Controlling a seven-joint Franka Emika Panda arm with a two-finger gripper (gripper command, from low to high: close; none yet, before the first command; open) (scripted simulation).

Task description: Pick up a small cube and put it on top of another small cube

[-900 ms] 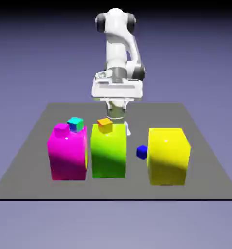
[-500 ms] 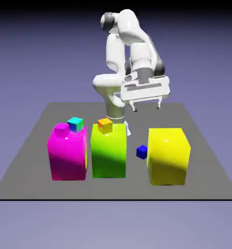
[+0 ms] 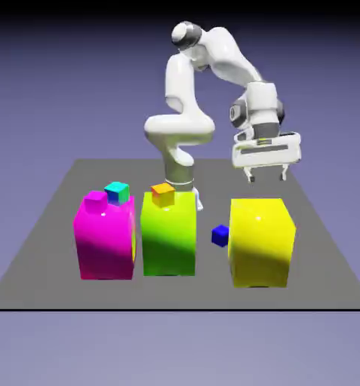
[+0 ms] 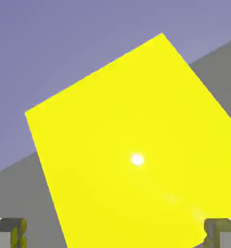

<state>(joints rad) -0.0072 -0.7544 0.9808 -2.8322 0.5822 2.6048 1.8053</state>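
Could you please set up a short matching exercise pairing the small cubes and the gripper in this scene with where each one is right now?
Things:
1. orange small cube
2. cyan small cube
3. dark-blue small cube
4. gripper

Places:
A. on the table, between the green and yellow blocks
B. in the air over the yellow block
C. on the green block
D. on the magenta block

Pairs: 1-C, 2-D, 3-A, 4-B

Yellow block [image 4: 131, 155] cut off at hand view's bottom edge.
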